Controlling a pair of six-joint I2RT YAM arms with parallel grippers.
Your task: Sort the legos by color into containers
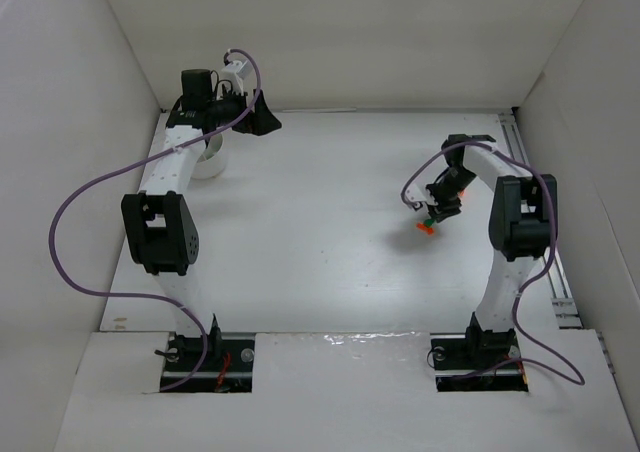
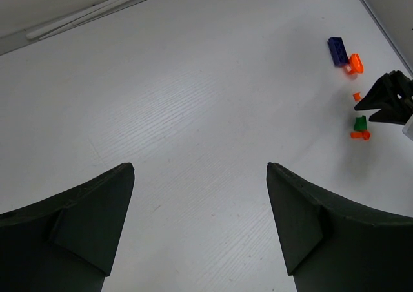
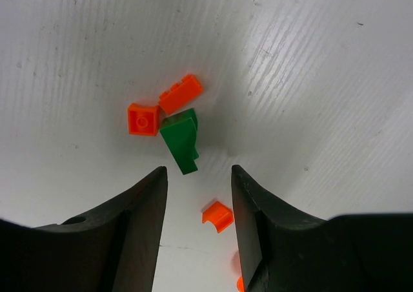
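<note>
My right gripper (image 1: 437, 210) hangs open just above a cluster of legos. In the right wrist view its gripper (image 3: 198, 172) shows a small orange piece (image 3: 218, 216) on the table between the fingers. Just beyond the tips lie a green brick (image 3: 181, 140) and two orange bricks (image 3: 143, 119) (image 3: 181, 93). My left gripper (image 1: 262, 122) is open and empty at the far left (image 2: 200, 169). The left wrist view shows the cluster far off: a dark blue brick (image 2: 337, 50), an orange one (image 2: 355, 63) and the green one (image 2: 360, 123). The white bowl (image 1: 213, 164) sits partly hidden under the left arm.
White walls enclose the table on the left, back and right. A metal rail (image 1: 540, 222) runs along the right edge. Purple cables loop off both arms. The right gripper's black fingers (image 2: 387, 98) show in the left wrist view.
</note>
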